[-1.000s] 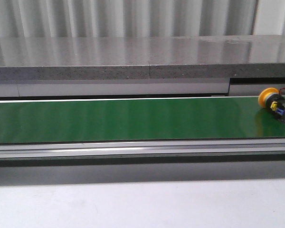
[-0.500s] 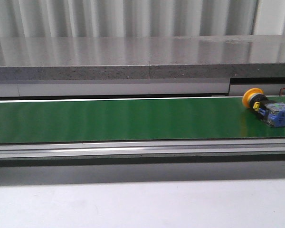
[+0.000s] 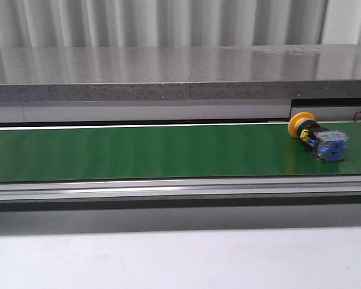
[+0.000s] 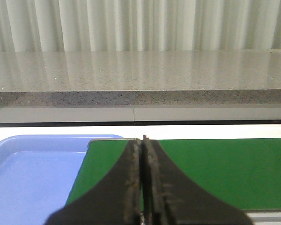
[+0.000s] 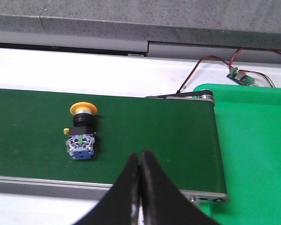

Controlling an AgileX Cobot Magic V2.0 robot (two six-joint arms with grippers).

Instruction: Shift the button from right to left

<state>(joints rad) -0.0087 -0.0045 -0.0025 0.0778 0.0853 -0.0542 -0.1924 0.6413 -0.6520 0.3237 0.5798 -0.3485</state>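
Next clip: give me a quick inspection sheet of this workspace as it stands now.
Surface: green conveyor belt, bare apart from the button.
Job's things: button lying on its side near the belt's right end, orange cap toward the back.
Clutter: nothing seen.
Grippers: left gripper shut, empty, over the belt beside a blue tray; right gripper shut, empty, near the button.
Cables: red and black wires to a small circuit board.
Surroundings: grey stone ledge, green tray.
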